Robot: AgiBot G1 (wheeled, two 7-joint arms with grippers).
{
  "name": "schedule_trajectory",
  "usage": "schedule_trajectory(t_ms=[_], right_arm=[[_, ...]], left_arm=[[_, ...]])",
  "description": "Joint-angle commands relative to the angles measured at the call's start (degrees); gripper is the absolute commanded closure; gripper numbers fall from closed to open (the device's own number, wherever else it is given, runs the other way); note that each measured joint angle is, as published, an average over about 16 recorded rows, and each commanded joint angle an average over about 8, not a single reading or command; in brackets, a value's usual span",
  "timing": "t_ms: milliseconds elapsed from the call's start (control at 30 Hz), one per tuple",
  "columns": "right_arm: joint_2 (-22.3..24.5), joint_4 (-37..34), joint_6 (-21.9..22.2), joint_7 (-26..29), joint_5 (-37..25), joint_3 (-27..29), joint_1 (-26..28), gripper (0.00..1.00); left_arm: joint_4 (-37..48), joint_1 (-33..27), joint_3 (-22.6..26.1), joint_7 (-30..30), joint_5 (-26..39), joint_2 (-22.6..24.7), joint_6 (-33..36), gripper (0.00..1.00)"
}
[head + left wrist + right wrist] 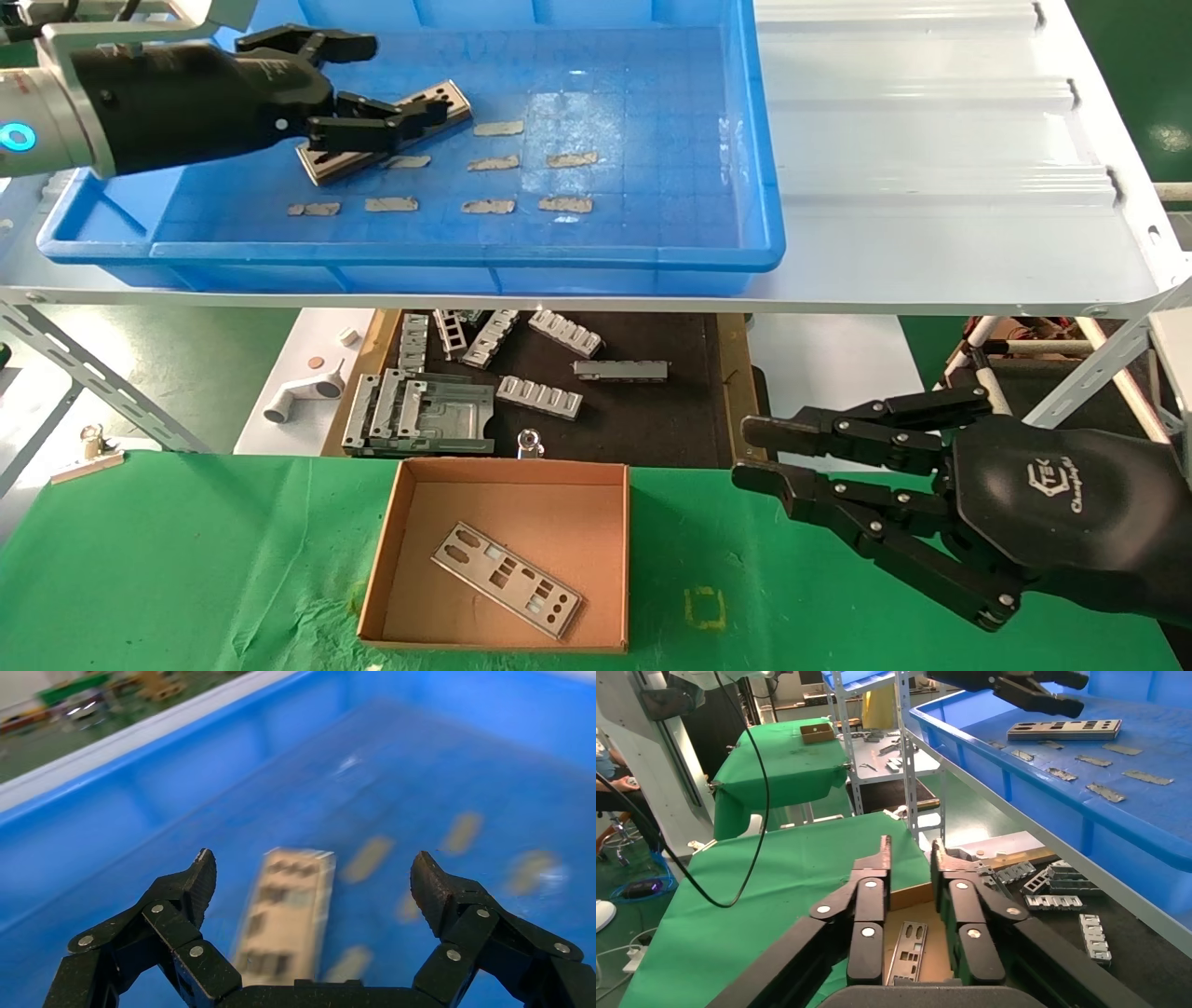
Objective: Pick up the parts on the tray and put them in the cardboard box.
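One part (pixel 386 130) lies mid-tray (pixel 652 252), rim well clear | left gripper (pixel 372 79) spread wide, straddling it | right gripper (pixel 759 457) narrow, 3 o'clock of cardboard box (pixel 386 559)

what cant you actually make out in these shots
- Head view: the left end effector covers the middle of the plate in the tray.
- Left wrist view: motion blur smears that plate's cutouts.
- Right wrist view: the right end effector hides part of the cardboard box.

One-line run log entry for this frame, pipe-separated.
left gripper: open, over plate in tray | right gripper: open, idle beside cardboard box | boxed plate: one | step: picking
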Motion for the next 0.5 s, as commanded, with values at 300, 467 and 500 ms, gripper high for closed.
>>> schedule_trajectory(t_ms=[300,467,500], right_arm=[[0.0,0.0,0.0,0.0,0.0,0.0,0.0,1.00],[0.0,0.0,0.0,0.0,0.0,0.0,0.0,1.00],[0.0,0.0,0.0,0.0,0.0,0.0,0.0,1.00]], left_arm=[[8.0,-4.2,1.7,4.0,3.1,2.5,-1.3,0.00],[10.4,-5.0,2.0,5.0,3.4,2.9,-0.5,0.00],[10.8,-5.2,2.0,5.1,3.5,3.0,-0.5,0.00]])
